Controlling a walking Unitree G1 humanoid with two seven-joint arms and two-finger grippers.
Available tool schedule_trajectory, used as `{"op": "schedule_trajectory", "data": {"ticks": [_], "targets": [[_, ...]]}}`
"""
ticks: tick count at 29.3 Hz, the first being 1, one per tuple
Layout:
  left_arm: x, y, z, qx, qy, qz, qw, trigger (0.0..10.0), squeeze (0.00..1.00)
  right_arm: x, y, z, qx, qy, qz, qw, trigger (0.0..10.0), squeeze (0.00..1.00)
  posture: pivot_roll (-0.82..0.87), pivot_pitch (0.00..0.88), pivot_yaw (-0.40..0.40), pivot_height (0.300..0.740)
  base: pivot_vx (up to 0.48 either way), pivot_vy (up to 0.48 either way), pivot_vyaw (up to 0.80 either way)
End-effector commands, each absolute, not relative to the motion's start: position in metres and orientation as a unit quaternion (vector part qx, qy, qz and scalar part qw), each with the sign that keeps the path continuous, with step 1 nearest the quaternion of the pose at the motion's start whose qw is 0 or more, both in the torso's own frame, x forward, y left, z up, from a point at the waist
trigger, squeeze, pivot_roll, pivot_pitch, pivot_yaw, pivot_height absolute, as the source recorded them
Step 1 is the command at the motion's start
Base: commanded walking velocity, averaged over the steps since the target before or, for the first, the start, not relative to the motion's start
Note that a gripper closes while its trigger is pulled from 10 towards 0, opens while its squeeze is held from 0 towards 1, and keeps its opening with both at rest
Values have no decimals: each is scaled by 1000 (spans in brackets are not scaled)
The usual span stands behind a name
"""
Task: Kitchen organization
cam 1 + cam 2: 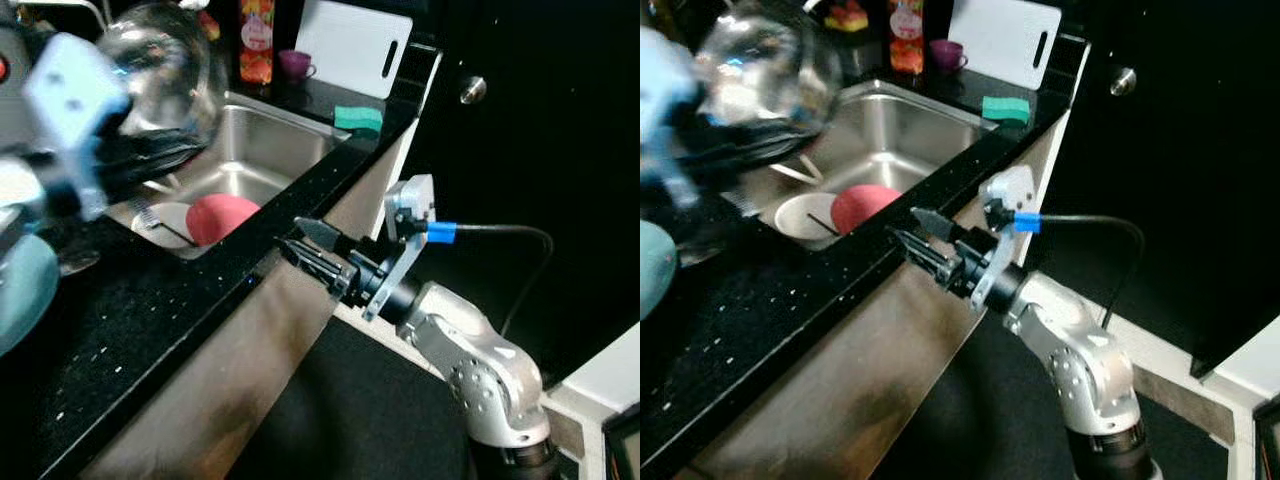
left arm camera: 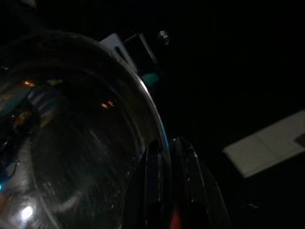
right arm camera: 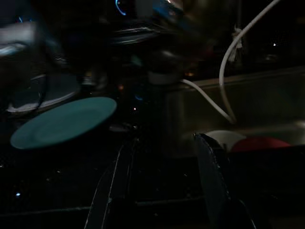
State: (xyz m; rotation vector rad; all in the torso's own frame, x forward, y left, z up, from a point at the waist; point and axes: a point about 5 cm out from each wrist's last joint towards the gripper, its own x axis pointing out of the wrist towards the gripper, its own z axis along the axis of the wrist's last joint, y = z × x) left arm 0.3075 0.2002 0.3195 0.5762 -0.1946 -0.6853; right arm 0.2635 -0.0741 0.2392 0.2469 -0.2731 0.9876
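A shiny metal bowl (image 1: pixel 165 70) hangs in the air over the left side of the steel sink (image 1: pixel 270 140), and my left gripper (image 1: pixel 150 158) is shut on it. In the left wrist view the two black fingers (image 2: pixel 153 171) pinch the bowl's rim (image 2: pixel 157 119). My right gripper (image 1: pixel 300 242) stands open at the front edge of the black counter (image 1: pixel 150 320), level with the sink and holding nothing. Its fingers (image 3: pixel 212 186) are spread wide in the right wrist view. In the sink lie a red bowl (image 1: pixel 220 217) and a white plate (image 1: pixel 165 218). A teal plate (image 3: pixel 64 121) rests on the counter at the left.
A green sponge (image 1: pixel 358 118) lies on the sink's far rim. Behind it stand a white cutting board (image 1: pixel 352 45), a purple cup (image 1: pixel 295 64) and an orange bottle (image 1: pixel 256 40). A dark door with a round knob (image 1: pixel 472 90) is on the right.
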Motion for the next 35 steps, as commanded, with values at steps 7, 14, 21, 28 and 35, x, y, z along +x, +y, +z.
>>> {"op": "schedule_trajectory", "data": {"ticks": [7,14,21,28,35], "targets": [[351,188,291,340,-58,-310,886,10000,0,262,-76,240,114,-133,469,865,10000,0,72,0,-13,740,0,0,0],[378,156,272,377,-45,-343,859,10000,675,261,-74,240,114,-134,469,865,10000,0,57,0,0,740,0,0,0],[391,157,249,454,-1,-329,828,10000,1000,260,-76,240,113,-135,464,868,10000,0,50,0,11,740,0,0,0],[390,173,258,461,-16,-290,838,10000,541,260,-75,240,111,-136,466,867,10000,0,62,0,8,740,0,0,0],[361,189,307,344,-150,-241,895,10000,0,255,-71,239,103,-142,501,848,10000,0,83,0,-7,740,0,0,560]]}}
